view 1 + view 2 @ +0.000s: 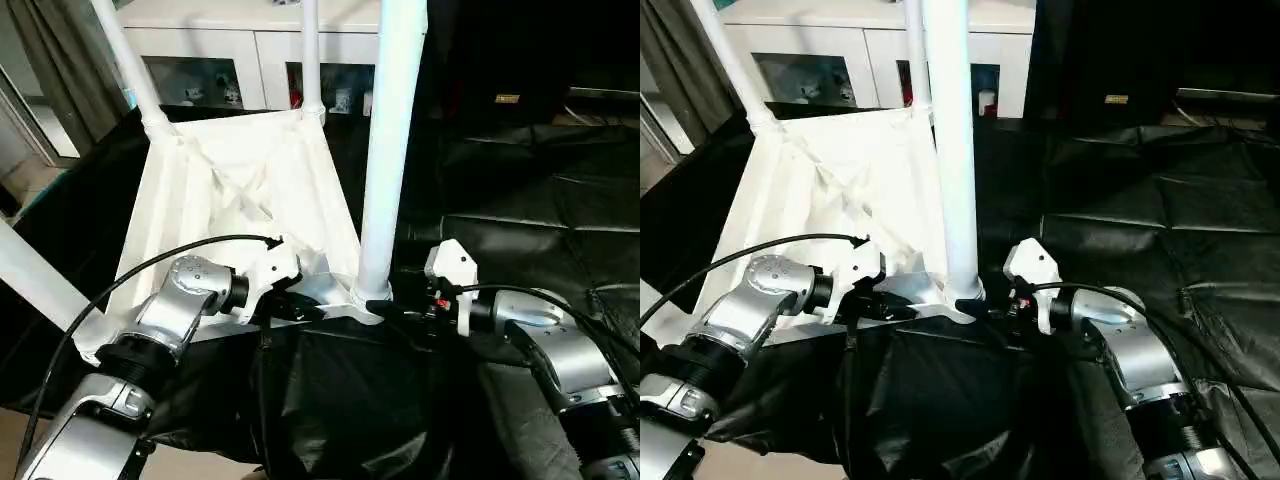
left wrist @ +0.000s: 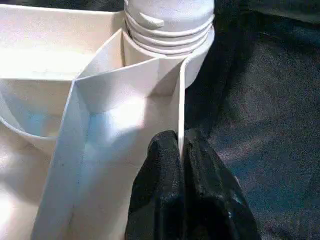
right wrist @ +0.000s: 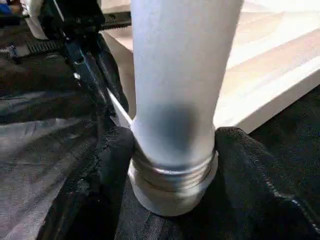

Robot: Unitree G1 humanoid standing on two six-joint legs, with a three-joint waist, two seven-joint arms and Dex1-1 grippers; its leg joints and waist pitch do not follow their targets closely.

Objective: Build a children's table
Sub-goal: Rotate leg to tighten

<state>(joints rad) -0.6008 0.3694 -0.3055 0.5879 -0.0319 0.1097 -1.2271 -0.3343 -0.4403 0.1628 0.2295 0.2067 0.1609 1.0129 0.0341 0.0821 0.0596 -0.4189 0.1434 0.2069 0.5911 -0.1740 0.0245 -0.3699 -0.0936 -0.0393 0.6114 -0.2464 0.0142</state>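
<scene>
Low centre: left gripper [image 2: 182, 165] pinched on tabletop [image 1: 240, 190] rim wall; right gripper [image 3: 172, 150] fingers clasping threaded foot of near leg [image 1: 390, 150]. No legible writing.

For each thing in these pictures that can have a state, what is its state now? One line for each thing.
tabletop: upside down, ribbed underside up, on black cloth.
near right leg: upright in its corner socket, threads still showing at the base.
two far legs: standing in their corner sockets.
left gripper: shut on the tabletop's edge wall.
right gripper: closed around the near right leg's base.
</scene>
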